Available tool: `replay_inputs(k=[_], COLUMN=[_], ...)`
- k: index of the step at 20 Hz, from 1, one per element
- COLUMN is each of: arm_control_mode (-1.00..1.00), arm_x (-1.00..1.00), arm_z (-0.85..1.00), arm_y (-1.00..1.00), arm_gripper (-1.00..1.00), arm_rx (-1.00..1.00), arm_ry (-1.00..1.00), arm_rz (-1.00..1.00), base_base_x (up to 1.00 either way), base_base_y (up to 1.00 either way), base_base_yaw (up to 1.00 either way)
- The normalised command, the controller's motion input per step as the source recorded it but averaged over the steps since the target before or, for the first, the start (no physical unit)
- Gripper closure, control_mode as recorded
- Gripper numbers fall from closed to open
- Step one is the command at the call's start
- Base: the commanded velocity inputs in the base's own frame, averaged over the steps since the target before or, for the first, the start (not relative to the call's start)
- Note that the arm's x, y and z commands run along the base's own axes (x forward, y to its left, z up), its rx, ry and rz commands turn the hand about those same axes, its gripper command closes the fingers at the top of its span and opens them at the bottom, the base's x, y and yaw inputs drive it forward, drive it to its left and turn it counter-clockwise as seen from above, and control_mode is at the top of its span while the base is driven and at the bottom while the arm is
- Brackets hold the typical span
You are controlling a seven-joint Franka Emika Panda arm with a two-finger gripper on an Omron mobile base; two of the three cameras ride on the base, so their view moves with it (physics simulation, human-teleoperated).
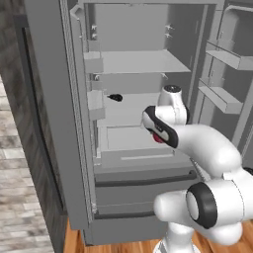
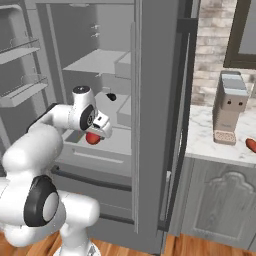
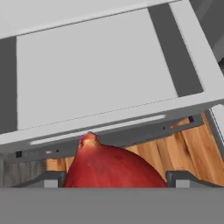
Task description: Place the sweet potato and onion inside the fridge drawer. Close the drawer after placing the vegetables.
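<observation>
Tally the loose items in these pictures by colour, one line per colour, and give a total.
Red: 1, the onion held in the gripper over the open fridge drawer.
Orange-red: 1, the sweet potato on the counter.
Black: 1, the small black object on a fridge shelf.
Total: 3

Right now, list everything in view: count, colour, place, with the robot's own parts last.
onion: one, red, held between the jaws above the open drawer.
fridge drawer: one, light grey, pulled open under the hand.
sweet potato: one, orange-red, on the counter right of the fridge.
black object: one, on a fridge shelf.
coffee machine: one, grey, on the counter.
fridge doors: open, grey.
door shelves: grey, on the inside of the door.
gripper: one, white, jaws closed on the onion.
</observation>
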Motion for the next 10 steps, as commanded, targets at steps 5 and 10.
replay_inputs(k=[5, 10], arm_control_mode=[-1.00, -1.00], arm_x=[0.57, 0.48], arm_z=[-0.03, -0.30], arm_y=[0.00, 0.01], arm_gripper=[1.00, 1.00], arm_rx=[0.00, 0.00], arm_ry=[0.00, 0.00], arm_rz=[0.00, 0.00], base_base_x=[0.00, 0.00], base_base_y=[0.00, 0.00], base_base_yaw=[0.00, 0.00])
